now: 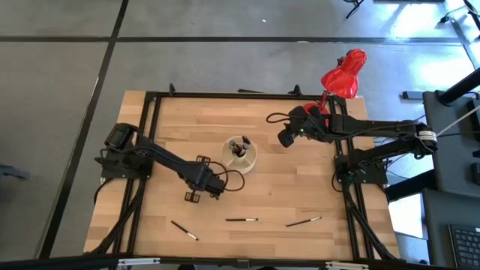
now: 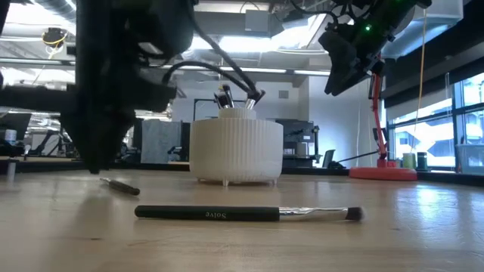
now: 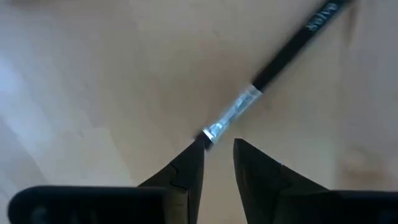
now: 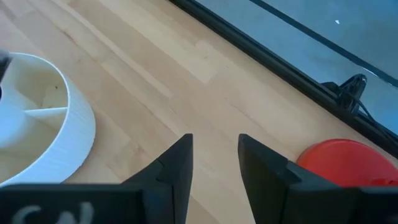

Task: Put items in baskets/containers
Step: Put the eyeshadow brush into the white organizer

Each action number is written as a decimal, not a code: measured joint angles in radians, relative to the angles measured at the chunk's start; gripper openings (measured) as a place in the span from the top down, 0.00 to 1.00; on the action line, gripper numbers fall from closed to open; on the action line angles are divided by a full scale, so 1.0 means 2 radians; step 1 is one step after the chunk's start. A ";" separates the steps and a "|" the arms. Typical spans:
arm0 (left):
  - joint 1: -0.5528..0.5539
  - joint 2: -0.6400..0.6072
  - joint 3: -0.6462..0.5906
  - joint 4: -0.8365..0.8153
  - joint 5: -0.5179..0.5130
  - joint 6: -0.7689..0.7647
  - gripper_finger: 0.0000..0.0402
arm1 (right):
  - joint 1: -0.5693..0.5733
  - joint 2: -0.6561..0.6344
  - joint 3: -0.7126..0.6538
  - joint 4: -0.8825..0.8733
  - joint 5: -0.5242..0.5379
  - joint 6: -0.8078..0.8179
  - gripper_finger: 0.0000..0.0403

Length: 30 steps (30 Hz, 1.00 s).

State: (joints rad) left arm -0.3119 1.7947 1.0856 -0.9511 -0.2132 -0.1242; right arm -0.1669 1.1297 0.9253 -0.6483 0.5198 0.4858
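Observation:
A cream ribbed container (image 1: 241,152) (image 2: 236,149) stands mid-table with several dark-handled brushes (image 2: 227,97) upright in it. Three brushes lie flat near the table's near edge (image 1: 184,230) (image 1: 241,220) (image 1: 303,222); one shows close in the low view (image 2: 249,214). My left gripper (image 1: 199,191) (image 3: 217,146) is low over the table, near-left of the container, open. A brush with a silvery ferrule (image 3: 233,115) lies on the wood, its tuft end at one fingertip. My right gripper (image 1: 286,139) (image 4: 216,142) hovers open, right of the container (image 4: 37,124). My left gripper points down at the table from above, with one fingertip (image 3: 193,155) over the tuft end (image 3: 208,134) of the lying brush. The finger hides that end, and I cannot tell whether it touches. The brush lies flat on the wood, outside the gap.
A red desk lamp (image 1: 343,73) stands at the far right corner on its round base (image 4: 348,158) (image 2: 382,172). A black frame runs along the table's edges (image 1: 154,135). Bare wood lies between the container and the near brushes.

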 joint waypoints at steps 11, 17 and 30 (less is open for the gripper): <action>-0.001 -0.003 -0.041 0.029 -0.037 0.084 0.61 | 0.000 0.000 0.000 0.000 0.001 -0.004 0.68; -0.001 -0.005 -0.056 0.058 -0.025 0.089 0.72 | 0.000 0.000 0.000 0.000 0.000 -0.004 0.68; -0.006 -0.001 -0.052 0.052 -0.037 0.081 0.99 | 0.000 0.000 0.000 0.000 0.000 -0.004 0.68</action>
State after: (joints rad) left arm -0.3235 1.7931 0.9808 -0.8480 -0.2876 0.0374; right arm -0.1669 1.1297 0.9253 -0.6479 0.5200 0.4770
